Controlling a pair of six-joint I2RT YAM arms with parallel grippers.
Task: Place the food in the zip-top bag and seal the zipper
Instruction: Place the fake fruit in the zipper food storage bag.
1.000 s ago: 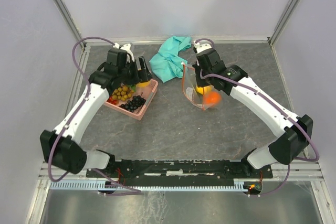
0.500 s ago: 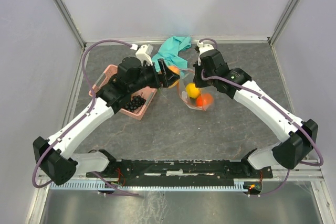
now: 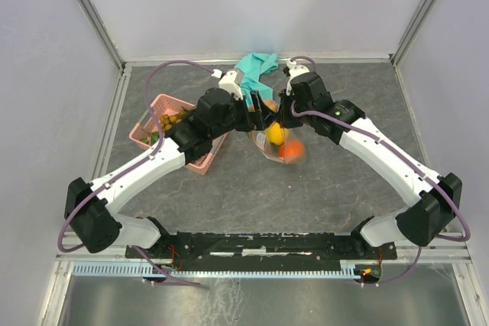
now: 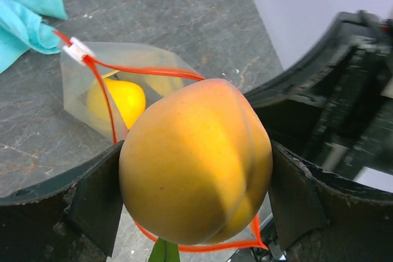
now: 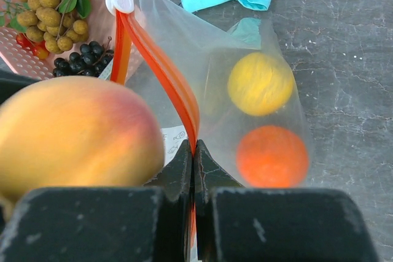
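Note:
My left gripper (image 4: 195,196) is shut on a big yellow-orange fruit (image 4: 196,161), one piece of the food, and holds it over the mouth of the zip-top bag (image 4: 80,78). The red-orange zipper (image 4: 147,72) loops open under the fruit. My right gripper (image 5: 193,151) is shut on the zipper (image 5: 163,65) and holds that edge up. Inside the bag (image 5: 209,72) lie a yellow fruit (image 5: 261,84) and an orange fruit (image 5: 272,156). In the top view both grippers meet at the bag (image 3: 279,143).
The pink basket (image 3: 157,104) stands left of the bag and holds brown berries (image 5: 49,19), dark berries (image 5: 77,59) and small red pieces (image 5: 24,41). A teal cloth (image 3: 256,66) lies just behind the bag. Grey table surface surrounds them.
My left arm has carried the big fruit from the basket rightwards to the bag's mouth. The right gripper has kept hold of the zipper, and the bag has shifted slightly left.

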